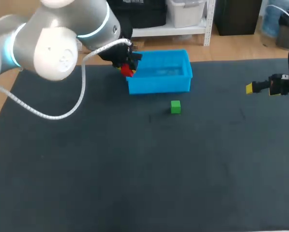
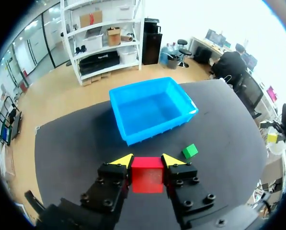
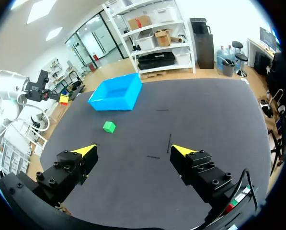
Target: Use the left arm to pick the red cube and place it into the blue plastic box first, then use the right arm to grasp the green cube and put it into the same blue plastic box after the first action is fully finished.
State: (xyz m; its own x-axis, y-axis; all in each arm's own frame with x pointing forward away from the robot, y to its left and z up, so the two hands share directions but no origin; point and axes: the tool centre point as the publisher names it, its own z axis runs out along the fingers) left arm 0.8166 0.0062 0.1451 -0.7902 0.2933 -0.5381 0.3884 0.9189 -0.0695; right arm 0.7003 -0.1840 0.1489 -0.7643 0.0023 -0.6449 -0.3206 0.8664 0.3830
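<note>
Left wrist view: red cube (image 2: 147, 175) clamped in left jaws, seemingly above dark tabletop (image 2: 75, 139); right jaws apart.

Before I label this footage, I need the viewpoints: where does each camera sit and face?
Head view: above and behind, looking down at the table; left arm at left, right gripper at right.
Left wrist view: along the left gripper, shut on the red cube, toward the blue plastic box.
Right wrist view: along its own open fingers, across the table.
All share the box and green cube.
</note>
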